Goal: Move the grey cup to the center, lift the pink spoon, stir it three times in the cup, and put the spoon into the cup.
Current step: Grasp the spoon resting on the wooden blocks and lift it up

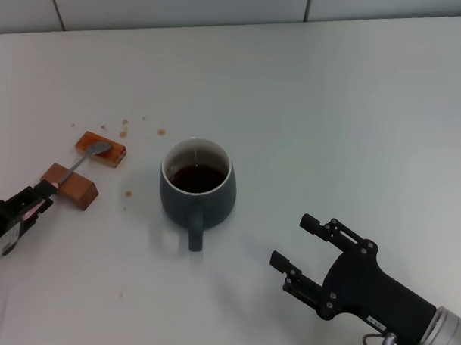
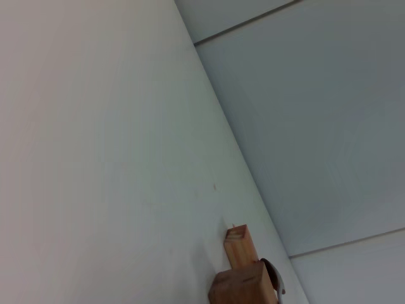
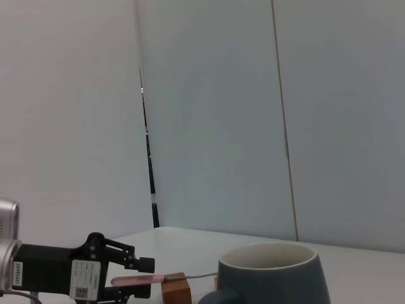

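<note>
The grey cup point(image 1: 197, 188), dark liquid inside, stands mid-table with its handle toward the robot. The pink spoon point(image 1: 85, 159) bridges two brown blocks point(image 1: 101, 149) at the left. The left gripper point(image 3: 136, 279) has its fingers around the pink handle end, not visibly pinched. If it closes off-centre, I'd guess the spoon tips off the blocks. The right gripper point(image 1: 302, 250) waits near the cup, fingers spread apart.

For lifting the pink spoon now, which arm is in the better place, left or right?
Left. The left claw is already at the pink spoon handle, beside the brown blocks. The right claw hangs open on the grey cup's other side.
</note>
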